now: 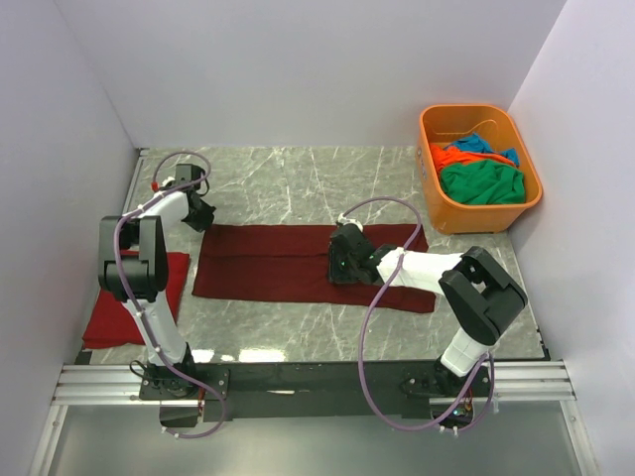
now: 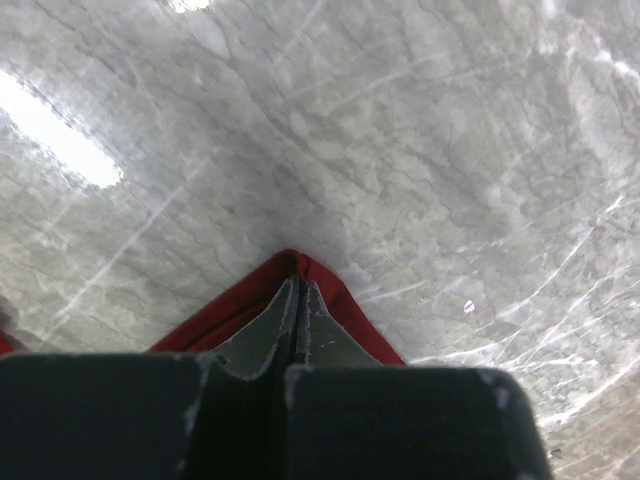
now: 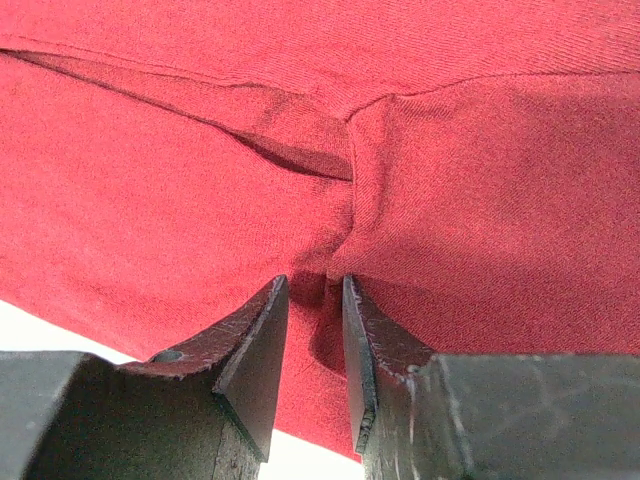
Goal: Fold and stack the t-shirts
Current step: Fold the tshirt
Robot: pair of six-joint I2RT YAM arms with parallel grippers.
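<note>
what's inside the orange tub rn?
A green shirt nearest, an orange shirt and a blue shirt behind it. Anything beneath them, and the floor of the tub, is covered.

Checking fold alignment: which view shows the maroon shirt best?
Top external: the whole maroon shirt is in frame, laid flat as a long strip. Left wrist shows only one corner of it; right wrist shows only a creased patch up close.
</note>
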